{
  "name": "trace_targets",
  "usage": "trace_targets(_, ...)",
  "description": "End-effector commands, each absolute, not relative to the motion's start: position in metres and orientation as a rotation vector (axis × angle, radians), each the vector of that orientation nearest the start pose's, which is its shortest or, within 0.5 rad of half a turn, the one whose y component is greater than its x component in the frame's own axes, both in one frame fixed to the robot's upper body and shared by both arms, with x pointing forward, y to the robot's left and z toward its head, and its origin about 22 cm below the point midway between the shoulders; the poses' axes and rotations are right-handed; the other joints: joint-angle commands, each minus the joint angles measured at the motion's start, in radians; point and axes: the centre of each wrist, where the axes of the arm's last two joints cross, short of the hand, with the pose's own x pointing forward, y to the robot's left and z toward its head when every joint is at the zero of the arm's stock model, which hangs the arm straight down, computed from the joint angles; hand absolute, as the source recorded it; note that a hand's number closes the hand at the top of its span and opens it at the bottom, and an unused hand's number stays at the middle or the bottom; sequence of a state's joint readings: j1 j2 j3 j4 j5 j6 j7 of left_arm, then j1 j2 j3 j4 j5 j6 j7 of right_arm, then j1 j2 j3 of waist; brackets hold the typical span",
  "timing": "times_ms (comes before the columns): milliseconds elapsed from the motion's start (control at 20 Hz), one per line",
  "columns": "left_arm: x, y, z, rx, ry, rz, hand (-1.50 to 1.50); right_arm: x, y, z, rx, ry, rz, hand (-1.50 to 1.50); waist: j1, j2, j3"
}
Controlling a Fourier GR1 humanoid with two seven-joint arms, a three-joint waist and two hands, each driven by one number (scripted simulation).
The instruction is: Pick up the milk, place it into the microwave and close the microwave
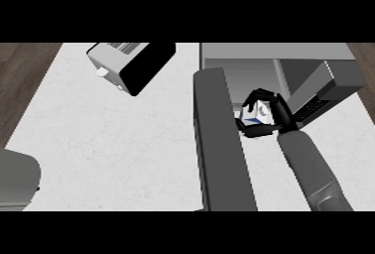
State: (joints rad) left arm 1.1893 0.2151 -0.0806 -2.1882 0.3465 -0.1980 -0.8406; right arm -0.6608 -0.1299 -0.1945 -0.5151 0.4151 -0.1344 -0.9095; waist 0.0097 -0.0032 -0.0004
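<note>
1. Right hand (265, 110) comes up on its grey forearm from the lower right. Black fingers and thumb are curled round the milk (253, 117), grasping it.
2. Milk: a small white carton with a blue patch, mostly hidden by the fingers. It is held in front of the microwave (293, 59), just right of the open microwave door (219, 144). Cannot tell whether its base touches the counter.
3. The door is a long dark slab running from the microwave's left front corner down toward the view's lower edge. It stands wide open.
4. The microwave's grey cavity shows past the hand; a dark control panel (326, 92) sits at its right side.
5. A toaster (128, 62), white with a black side, stands tilted on the white counter (110, 149), well apart to the upper left.
6. Left forearm shows only as a grey shape at the lower left edge; its hand is out of sight.
</note>
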Motion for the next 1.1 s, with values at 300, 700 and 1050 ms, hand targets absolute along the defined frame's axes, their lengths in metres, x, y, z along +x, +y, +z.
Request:
trace_targets(300,-0.018,0.309,0.026,0.079,-1.936,0.215,-1.50,0.423,-0.220,0.016,-0.283,-1.945,0.615,1.50,0.029,0.013,0.001)
trace_targets(700,-0.005,0.312,0.038,0.033,-1.943,0.194,-1.50,0.435,-0.230,0.029,-0.548,-1.881,0.564,1.50,0.076,0.040,0.003)
trace_targets(1050,0.016,0.310,0.025,0.024,-1.946,0.181,-1.50,0.436,-0.225,0.028,-0.711,-1.843,0.331,-1.50,0.085,0.055,0.004)
